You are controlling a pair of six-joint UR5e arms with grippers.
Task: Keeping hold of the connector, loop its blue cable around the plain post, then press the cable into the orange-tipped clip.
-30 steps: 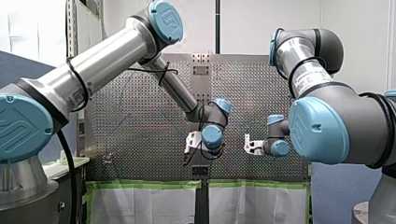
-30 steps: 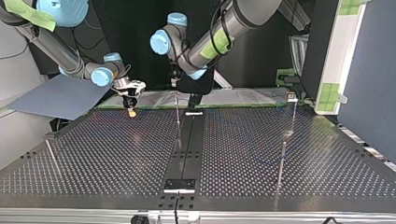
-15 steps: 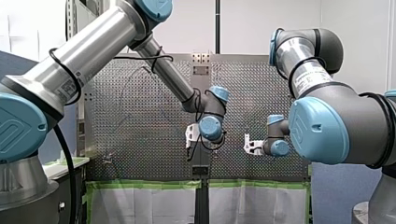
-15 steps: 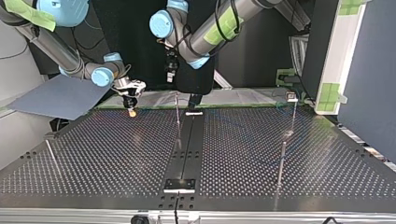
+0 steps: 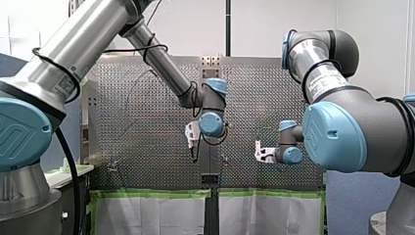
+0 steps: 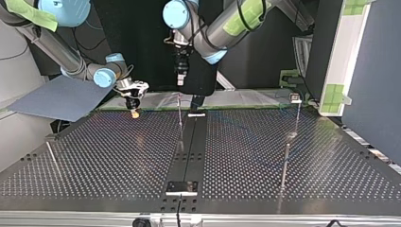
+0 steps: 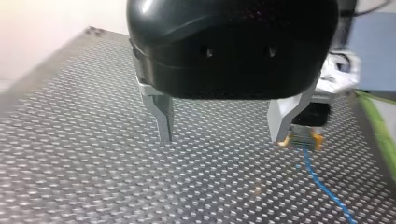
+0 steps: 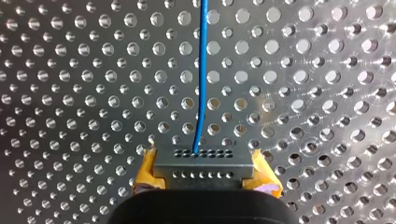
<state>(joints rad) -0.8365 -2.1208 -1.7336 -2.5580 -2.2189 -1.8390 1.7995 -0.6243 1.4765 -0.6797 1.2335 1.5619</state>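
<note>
Where the right gripper (image 6: 134, 110) hangs low near the far edge of the perforated table (image 6: 118, 156), at the top view's left, its yellow pads (image 8: 145, 170) are clamped on the two ends of a small grey connector (image 8: 204, 162) (two rows of tiny holes show on its face). From the upper row of holes a thin blue cable (image 8: 201, 70) runs straight ahead of the pads, close over the holed plate. The left gripper (image 7: 223, 138) hangs higher, well above the table and near its dark centre strip (image 6: 191, 146). Its two metal fingers (image 7: 163, 122) are spread wide with nothing between them. Looking along that gripper, you can see the other arm's gripper just past one fingertip, with the connector in its pads and the blue cable trailing away across the plate. Thin upright metal posts (image 6: 180, 116) stand on the table. One is beside the centre strip, below the left gripper, and the others are out towards the top view's left and right. The farthest post on the right carries a small fitting (image 6: 295, 98) on top, too small to make out from here.
</note>
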